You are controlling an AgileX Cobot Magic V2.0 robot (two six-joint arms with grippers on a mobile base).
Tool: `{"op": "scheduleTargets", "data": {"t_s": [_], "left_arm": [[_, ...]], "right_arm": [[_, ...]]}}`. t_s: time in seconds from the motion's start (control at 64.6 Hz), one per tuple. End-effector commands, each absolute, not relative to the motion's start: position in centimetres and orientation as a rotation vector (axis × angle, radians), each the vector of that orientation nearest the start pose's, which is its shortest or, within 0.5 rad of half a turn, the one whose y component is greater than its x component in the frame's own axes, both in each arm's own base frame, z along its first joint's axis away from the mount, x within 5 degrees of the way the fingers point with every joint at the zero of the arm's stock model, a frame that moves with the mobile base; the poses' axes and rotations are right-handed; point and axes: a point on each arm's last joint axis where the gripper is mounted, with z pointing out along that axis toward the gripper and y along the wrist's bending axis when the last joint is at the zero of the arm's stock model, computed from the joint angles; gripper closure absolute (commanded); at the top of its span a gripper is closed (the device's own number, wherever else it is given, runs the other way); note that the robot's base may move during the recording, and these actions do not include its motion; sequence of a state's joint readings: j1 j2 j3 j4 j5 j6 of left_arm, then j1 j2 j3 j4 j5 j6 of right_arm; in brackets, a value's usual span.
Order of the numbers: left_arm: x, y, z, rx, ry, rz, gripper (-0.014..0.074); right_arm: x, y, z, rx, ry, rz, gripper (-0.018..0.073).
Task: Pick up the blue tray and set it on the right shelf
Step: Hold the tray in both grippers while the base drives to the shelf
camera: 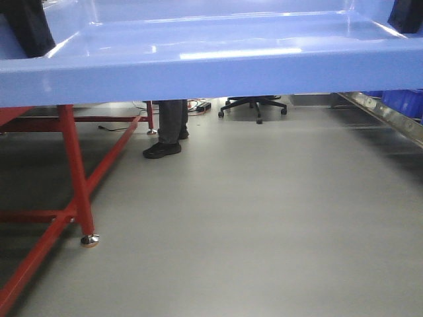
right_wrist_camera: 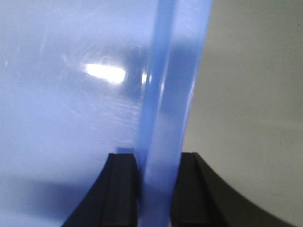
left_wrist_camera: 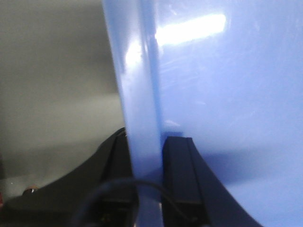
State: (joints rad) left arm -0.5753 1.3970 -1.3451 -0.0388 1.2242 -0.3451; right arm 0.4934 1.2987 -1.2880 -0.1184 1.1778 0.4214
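Note:
The blue tray [camera: 211,72] fills the top of the front view, held up in the air above the floor. My left gripper [camera: 30,30] is the dark shape at its left end, and my right gripper [camera: 404,14] is the one at its right end. In the left wrist view the left gripper [left_wrist_camera: 147,142] is shut on the rim of the blue tray [left_wrist_camera: 236,94], one finger on each side of the wall. The right gripper [right_wrist_camera: 156,158] clamps the opposite rim of the blue tray [right_wrist_camera: 61,118] the same way. The steel rail of the right shelf [camera: 390,117] shows low at the right.
A red-framed table [camera: 76,172] stands at the left with its leg on the grey floor. A person's legs [camera: 168,129] and an office chair [camera: 254,105] are further back. Dark blue bins [camera: 404,102] sit behind the shelf rail.

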Motion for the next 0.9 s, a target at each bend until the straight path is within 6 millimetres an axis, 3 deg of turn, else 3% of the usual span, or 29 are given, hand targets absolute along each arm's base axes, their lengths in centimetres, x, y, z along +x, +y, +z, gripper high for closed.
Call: {"op": "scheduleTargets", "data": {"t_s": [0.0, 0.882], "left_arm": [[21.57, -14.78, 36.69, 0.385, 2.774, -0.274, 0.0645], [21.53, -14.84, 36.7, 0.384, 2.777, -0.285, 0.0645]], "right_arm": [[22.45, 10.83, 38.53, -0.168, 2.533, 0.158, 0.0503], [22.45, 10.83, 38.53, -0.168, 2.533, 0.158, 0.0503]]}}
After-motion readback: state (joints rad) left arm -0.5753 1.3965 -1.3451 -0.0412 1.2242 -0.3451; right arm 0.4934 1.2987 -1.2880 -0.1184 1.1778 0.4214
